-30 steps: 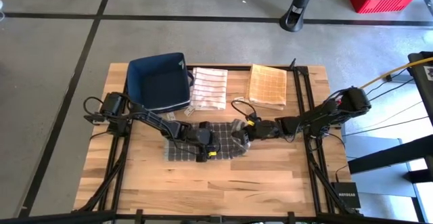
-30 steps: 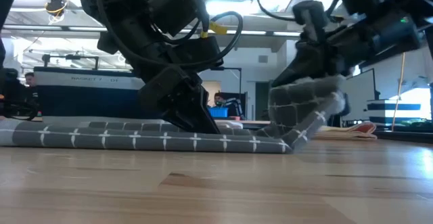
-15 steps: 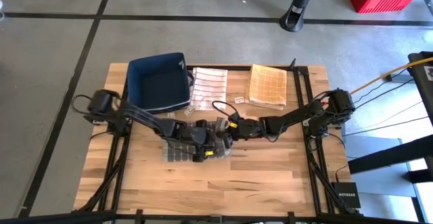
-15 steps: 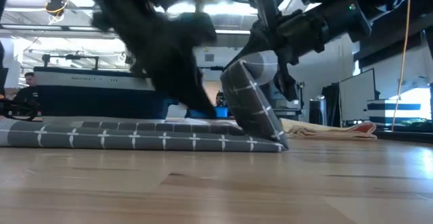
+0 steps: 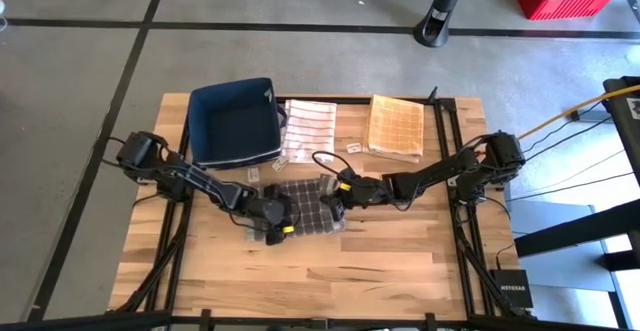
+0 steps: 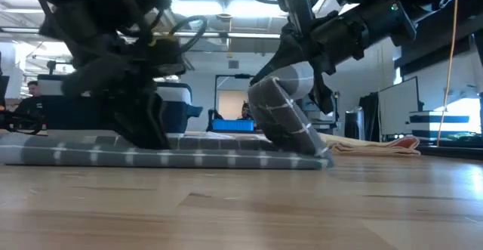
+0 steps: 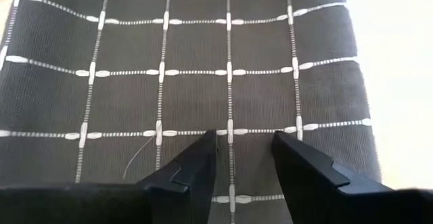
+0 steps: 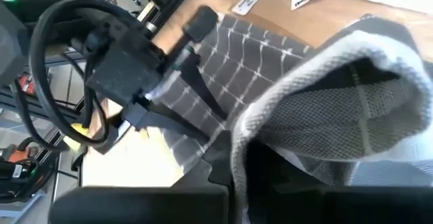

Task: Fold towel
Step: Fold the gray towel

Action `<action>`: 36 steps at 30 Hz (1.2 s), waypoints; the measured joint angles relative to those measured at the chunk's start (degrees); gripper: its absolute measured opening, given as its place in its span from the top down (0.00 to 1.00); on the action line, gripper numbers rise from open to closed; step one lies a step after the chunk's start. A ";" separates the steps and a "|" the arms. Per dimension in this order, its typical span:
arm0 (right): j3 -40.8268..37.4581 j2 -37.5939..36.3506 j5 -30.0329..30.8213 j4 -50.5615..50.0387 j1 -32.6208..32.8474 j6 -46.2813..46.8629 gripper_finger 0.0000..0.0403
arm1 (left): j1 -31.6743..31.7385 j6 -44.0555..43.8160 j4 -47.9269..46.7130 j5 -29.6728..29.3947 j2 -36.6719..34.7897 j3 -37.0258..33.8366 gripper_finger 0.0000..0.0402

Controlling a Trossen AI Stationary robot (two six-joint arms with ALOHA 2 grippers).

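A dark grey towel with a pale grid [image 5: 300, 206] lies flat on the wooden table, and its right end is raised and curled over toward the left [image 6: 283, 114]. My right gripper [image 5: 337, 198] is shut on that raised end. My left gripper [image 5: 270, 226] stands on the towel's left part [image 6: 143, 133] with its fingers a little apart, and the cloth fills its wrist view [image 7: 203, 61]. The right wrist view shows the towel's curled end [image 8: 318, 82] and, beyond it, the left arm [image 8: 128, 75]. My left gripper has its two fingertips [image 7: 210, 141] set apart on the top face of the flat towel, coming slanting down from above; nothing is between them. My right gripper pinches the towel's right end [image 8: 270, 126] between its fingers, coming from the table's right. That end is lifted and bent over in a loose curl with the paler underside showing, while the towel's remainder [image 6: 189, 158] lies on the table.
At the table's far edge stand a dark blue bin [image 5: 235, 121], a folded white striped towel [image 5: 308, 129] and a folded orange checked towel [image 5: 395, 126]. Small paper tags [image 5: 350, 149] lie near them. Bare wood stretches along the near side [image 5: 330, 271].
My right gripper has moved toward the table's left, carrying the towel's right end up and over the flat part, then held still. My left gripper has slid left along the towel. The towel's left part has stayed flat on the table.
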 joint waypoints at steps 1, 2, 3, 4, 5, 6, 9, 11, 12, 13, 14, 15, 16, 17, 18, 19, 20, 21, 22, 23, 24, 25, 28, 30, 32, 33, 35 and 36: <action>0.17 0.00 0.43 -0.05 0.00 0.01 0.95 | 0.18 -0.13 2.22 -0.05 0.83 -0.28 0.65; 0.61 0.22 0.63 -0.02 0.00 0.00 0.95 | 0.29 -0.11 3.76 -0.15 1.40 -0.33 0.65; 1.31 0.62 0.87 0.28 0.00 -0.08 0.95 | 0.49 0.15 5.65 -0.15 2.18 -0.15 0.65; 1.98 1.04 0.85 0.62 0.00 -0.25 0.95 | 0.70 1.03 7.33 -0.12 3.03 0.11 0.65; 2.86 1.82 0.83 0.71 0.00 -0.71 0.95 | 0.86 2.19 8.67 -0.04 3.68 0.47 0.65; 4.09 2.81 0.48 1.16 0.00 -1.31 0.95 | 0.99 3.19 9.93 0.04 4.27 0.85 0.65; 7.53 5.75 -0.99 0.74 0.00 -2.71 0.95 | 1.42 5.30 10.25 0.37 5.40 2.33 0.65; 9.42 7.41 -1.27 0.69 0.00 -4.52 0.95 | 1.51 5.42 9.49 0.61 5.55 3.27 0.65; 10.10 7.90 -1.27 0.59 0.00 -4.92 0.95 | 1.39 5.49 8.82 0.61 5.50 3.85 0.65; 10.76 8.27 -1.29 0.69 -0.05 -5.49 0.95 | 1.14 5.74 7.60 0.63 5.10 4.39 0.65; 11.18 8.55 -1.27 0.74 -0.11 -5.95 0.95 | 0.89 6.20 5.46 0.63 4.49 5.04 0.65; 11.40 8.59 -1.27 0.60 -0.11 -6.01 0.95 | 0.64 6.63 2.72 0.67 3.73 5.80 0.65; 11.55 8.63 -1.29 0.21 -0.13 -6.07 0.95 | 0.31 6.53 -0.13 0.60 2.69 6.63 0.65; 11.56 8.68 -1.29 -0.24 -0.13 -6.08 0.95 | -0.08 5.75 -3.06 0.37 1.53 7.57 0.65; 11.56 8.68 -1.29 -0.72 -0.13 -6.08 0.95 | -0.51 5.03 -6.10 0.00 -0.04 8.53 0.65; 11.57 8.68 -1.29 -1.05 -0.14 -6.08 0.95 | -1.00 3.84 -9.37 -0.40 -1.58 9.12 0.65; 11.56 8.70 -1.29 -1.56 -0.15 -6.08 0.95 | -1.59 2.63 -12.64 -0.90 -3.15 9.42 0.65; 11.56 8.70 -1.30 -1.83 -0.15 -6.09 0.95 | -2.31 1.29 -15.76 -1.39 -4.48 9.42 0.65; 11.56 8.70 -1.32 -2.01 -0.15 -6.08 0.95 | -2.99 -0.27 -18.76 -1.90 -5.63 9.16 0.65; 11.56 8.70 -1.34 -2.06 -0.15 -6.08 0.95 | -3.67 -2.05 -21.70 -2.53 -6.60 8.76 0.65; 11.56 8.70 -1.34 -2.01 -0.13 -6.08 0.95 | -4.40 -4.00 -23.90 -3.04 -7.34 8.13 0.65; 11.56 8.70 -1.34 -1.95 -0.15 -6.08 0.95 | -5.17 -5.90 -24.98 -3.34 -7.77 7.24 0.65; 11.56 8.70 -1.34 -1.53 -0.15 -6.05 0.95 | -7.26 -10.60 -24.14 -3.39 -7.35 2.39 0.65; 11.56 8.72 -1.15 -0.80 -0.15 -6.05 0.95 | -8.23 -12.92 -18.16 -4.07 -6.71 -0.98 0.65; 11.72 9.77 -0.68 1.47 -0.11 -5.81 0.95 | -8.52 -13.85 -11.69 -5.34 -5.78 -3.78 0.65; 12.03 10.55 -0.85 2.06 -0.11 -5.48 0.95 | -8.50 -13.86 -8.15 -6.03 -5.36 -4.90 0.65; 13.63 12.77 -2.02 2.52 -0.34 -4.53 0.95 | -7.84 -12.60 -3.22 -6.36 -4.69 -5.87 0.65; 14.69 13.83 -2.67 2.35 -0.49 -4.54 0.95 | -7.47 -11.87 -1.87 -6.04 -4.50 -5.88 0.65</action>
